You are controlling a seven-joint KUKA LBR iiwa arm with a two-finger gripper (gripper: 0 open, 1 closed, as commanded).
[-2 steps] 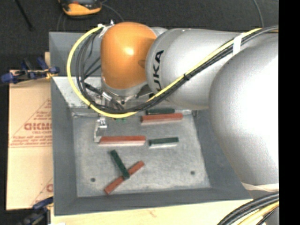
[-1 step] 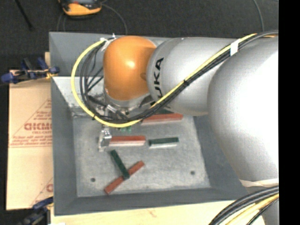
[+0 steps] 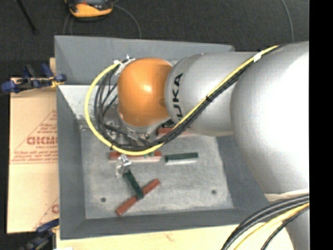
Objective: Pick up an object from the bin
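My gripper [image 3: 126, 133] shows as a dark mechanism under the arm's orange cover, over the upper left part of the bin floor. Just below it lies a flat reddish bar [image 3: 136, 158], partly covered by cables. A small shiny metal piece [image 3: 123, 165] sits right under the gripper, at the upper end of a dark green stick [image 3: 133, 184]. I cannot tell whether that piece belongs to the gripper or to the stick. The green stick crosses a red-brown stick [image 3: 137, 196] lower in the bin. A green and white bar [image 3: 181, 158] lies to the right.
The arm and its cables cover the bin's upper right and back. The grey floor is bare at the lower right and along the left wall. The bin's walls slope up on all sides.
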